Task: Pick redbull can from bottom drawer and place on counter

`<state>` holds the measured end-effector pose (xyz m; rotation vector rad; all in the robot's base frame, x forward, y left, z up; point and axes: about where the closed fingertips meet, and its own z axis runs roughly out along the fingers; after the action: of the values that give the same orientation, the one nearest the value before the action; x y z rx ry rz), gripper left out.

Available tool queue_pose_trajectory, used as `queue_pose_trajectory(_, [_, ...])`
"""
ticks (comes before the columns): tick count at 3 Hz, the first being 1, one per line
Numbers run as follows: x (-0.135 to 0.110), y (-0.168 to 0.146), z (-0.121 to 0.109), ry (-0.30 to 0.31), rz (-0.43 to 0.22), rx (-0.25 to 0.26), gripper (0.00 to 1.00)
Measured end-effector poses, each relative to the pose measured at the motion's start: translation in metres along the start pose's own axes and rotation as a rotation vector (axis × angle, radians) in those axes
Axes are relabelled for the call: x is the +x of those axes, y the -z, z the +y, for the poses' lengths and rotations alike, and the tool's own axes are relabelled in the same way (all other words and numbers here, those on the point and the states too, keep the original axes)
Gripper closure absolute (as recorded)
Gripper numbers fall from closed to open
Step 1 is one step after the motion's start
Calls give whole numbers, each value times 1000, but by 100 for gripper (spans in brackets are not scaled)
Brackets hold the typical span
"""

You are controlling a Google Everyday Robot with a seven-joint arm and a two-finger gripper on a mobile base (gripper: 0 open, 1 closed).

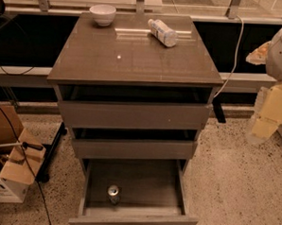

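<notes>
**Can upright in the open bottom drawer, gripper off at the right**

Camera view: the counter [134, 57] is a glossy brown-grey slab, with pale reflections near its far edge; a white bowl [102, 14] stands at its 11 o'clock corner; a clear bottle [163, 32] lies on its side at 1 o'clock; the two upper drawers stand slightly ajar; the bottom drawer [130, 222] is pulled far out at 6 o'clock of the picture; the can [113, 194] stands upright inside it, close to the front wall, a little left of middle. The gripper [266, 118] hangs at 3 o'clock, well apart from cabinet and can; it is spread fully open. The floor [232, 185] is speckled stone; a cardboard box [10, 174] sits at 8 o'clock; a white cable [236, 48] drops behind the cabinet at 2 o'clock.
</notes>
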<state>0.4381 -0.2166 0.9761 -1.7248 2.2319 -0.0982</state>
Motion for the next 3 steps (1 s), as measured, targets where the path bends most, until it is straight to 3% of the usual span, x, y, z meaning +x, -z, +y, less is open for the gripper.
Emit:
queue_pose_trajectory(1, [-3, -1, 0, 3, -9, 14, 0])
queue_pose_trajectory(2, [-4, -32, 12, -12, -88, -3, 0])
queue_pose_trajectory(3, [-5, -81, 13, -71, -173, -9, 0])
